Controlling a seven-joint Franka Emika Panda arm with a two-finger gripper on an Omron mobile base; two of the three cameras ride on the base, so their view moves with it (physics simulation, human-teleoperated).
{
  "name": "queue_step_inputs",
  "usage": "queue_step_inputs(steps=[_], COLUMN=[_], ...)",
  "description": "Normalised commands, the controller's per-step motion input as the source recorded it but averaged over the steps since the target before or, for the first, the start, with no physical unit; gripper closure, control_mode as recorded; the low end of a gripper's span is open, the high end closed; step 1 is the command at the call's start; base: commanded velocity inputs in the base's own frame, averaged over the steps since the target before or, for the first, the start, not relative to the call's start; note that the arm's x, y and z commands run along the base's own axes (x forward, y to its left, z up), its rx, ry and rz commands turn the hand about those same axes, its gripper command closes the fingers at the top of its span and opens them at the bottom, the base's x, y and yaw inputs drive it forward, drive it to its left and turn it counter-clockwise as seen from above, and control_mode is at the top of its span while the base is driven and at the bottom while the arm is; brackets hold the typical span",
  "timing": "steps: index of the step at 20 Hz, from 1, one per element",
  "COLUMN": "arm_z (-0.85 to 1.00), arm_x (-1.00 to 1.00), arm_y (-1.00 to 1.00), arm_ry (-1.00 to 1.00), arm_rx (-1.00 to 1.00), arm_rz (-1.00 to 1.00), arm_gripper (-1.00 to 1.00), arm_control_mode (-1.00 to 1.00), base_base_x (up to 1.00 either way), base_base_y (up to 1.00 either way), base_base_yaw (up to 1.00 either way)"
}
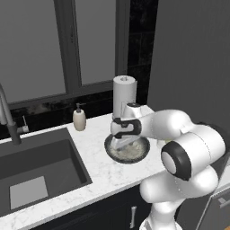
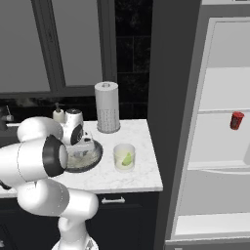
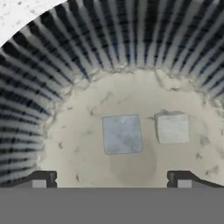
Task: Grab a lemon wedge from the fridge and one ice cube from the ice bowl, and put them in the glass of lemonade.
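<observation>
A white marble surface runs under dark windows, with a dark sink at its left end and the fridge standing open on the right. The end effector hangs spread wide, pinching nothing, just over the ice bowl, where two pale cubes lie apart. The glass of lemonade sits just beside the bowl with the lemon wedge already in it. The arm hides much of the bowl from both base views.
</observation>
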Motion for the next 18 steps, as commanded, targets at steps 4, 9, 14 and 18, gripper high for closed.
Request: queue_step_inputs(steps=[4,9,14,18], arm_z=[-0.21,-0.18,-0.1,0.07], arm_x=[0.12,0.15,0.2,0.02], arm_y=[0.03,0.02,0.0,0.0], arm_ry=[0.0,-0.01,-0.06,-0.05], arm_rx=[0.02,0.03,0.05,0.03], arm_rz=[0.0,0.0,0.0,-0.01], arm_gripper=[-1.0,-1.0,-1.0,-1.0], arm_control_mode=[-1.0,-1.0,-1.0,-1.0], base_base_x=[0.0,0.0,0.0,0.0], base_base_y=[0.0,0.0,0.0,0.0], base_base_yaw=[0.0,0.0,0.0,0.0])
